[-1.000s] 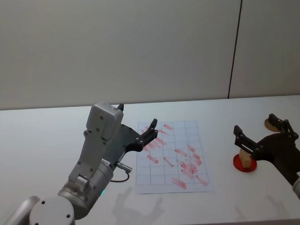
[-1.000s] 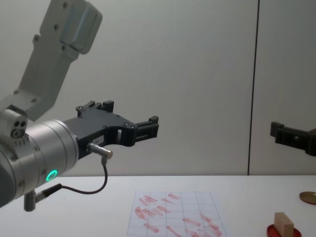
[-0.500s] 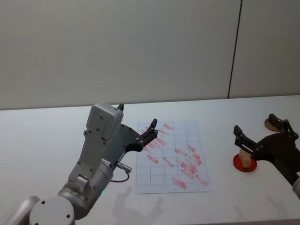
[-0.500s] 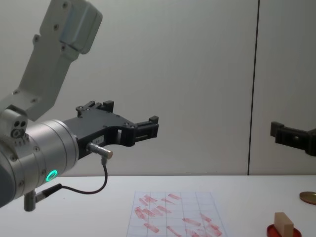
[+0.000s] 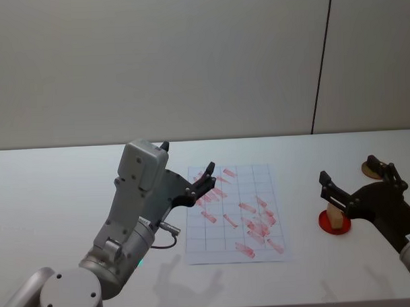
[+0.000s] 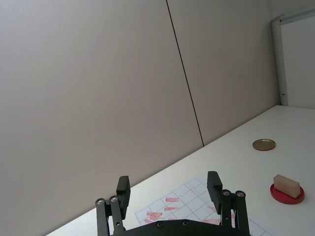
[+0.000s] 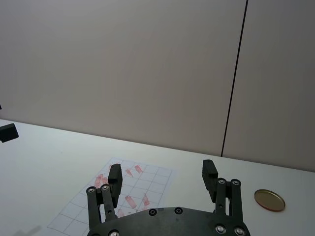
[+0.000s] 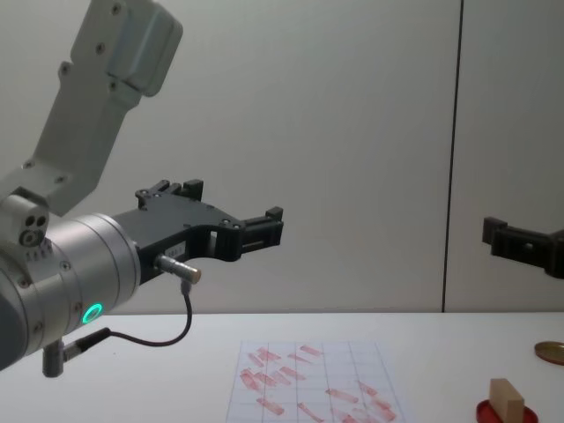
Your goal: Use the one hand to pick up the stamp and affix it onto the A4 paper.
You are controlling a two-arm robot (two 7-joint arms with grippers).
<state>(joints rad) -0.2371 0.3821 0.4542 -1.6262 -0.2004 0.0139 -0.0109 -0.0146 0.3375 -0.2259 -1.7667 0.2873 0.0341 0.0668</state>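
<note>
The small tan wooden stamp (image 5: 338, 220) stands below the black right gripper (image 5: 348, 169), whose jaws are spread and empty. The left gripper (image 6: 168, 183) is parked, jaws likewise apart.

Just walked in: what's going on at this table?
The stamp stands untouched on a red disc, right of the A4 paper, which already bears many red marks. The right gripper hangs in the air near the stamp, fingers open. The left gripper is raised, also open, by the paper's left edge.

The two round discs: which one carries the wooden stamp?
The red disc, with the stamp on it; the brass-coloured disc farther back lies bare.
</note>
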